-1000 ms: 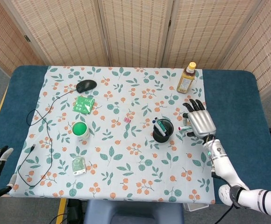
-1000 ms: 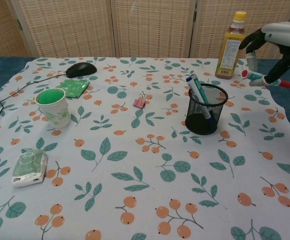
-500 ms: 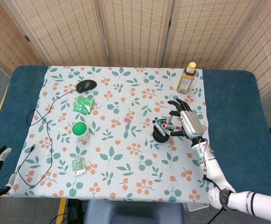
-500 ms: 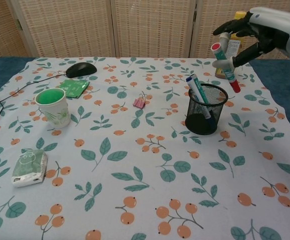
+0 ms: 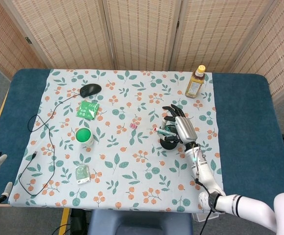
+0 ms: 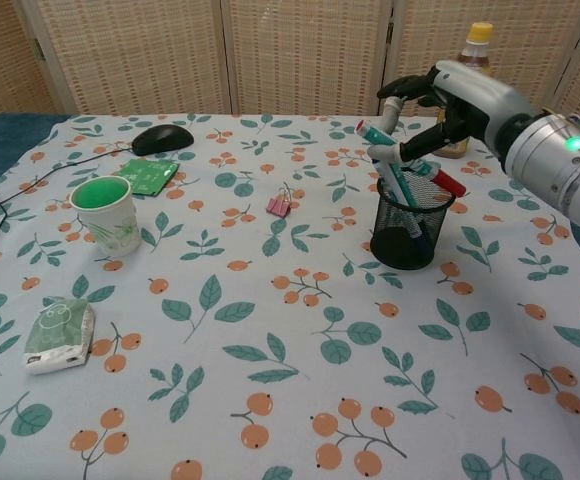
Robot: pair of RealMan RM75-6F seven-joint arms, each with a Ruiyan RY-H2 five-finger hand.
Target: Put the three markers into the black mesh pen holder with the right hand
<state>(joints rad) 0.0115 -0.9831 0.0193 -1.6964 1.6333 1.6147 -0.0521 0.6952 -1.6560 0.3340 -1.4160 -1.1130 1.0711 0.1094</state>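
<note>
Chest view: the right hand (image 6: 440,100) has swung in from the desk's edge, fingers pinching the red-capped green marker (image 6: 410,160) over the black mesh pen holder (image 6: 410,232); release should finish it.

right hand (image 6: 448,100): above holder, pinching marker (image 6: 410,162)
marker: tilted over the rim
pen holder (image 6: 407,232): upright on counter (image 6: 270,330), markers inside
bottle (image 6: 467,75): behind hand

Blue counter (image 5: 240,112) with a floral cloth (image 6: 270,330) over it; on that sit a mouse (image 5: 90,89), green cup (image 6: 105,212), tea packet (image 5: 88,109), bottle (image 5: 195,82), mesh pen holder (image 6: 410,232).
</note>
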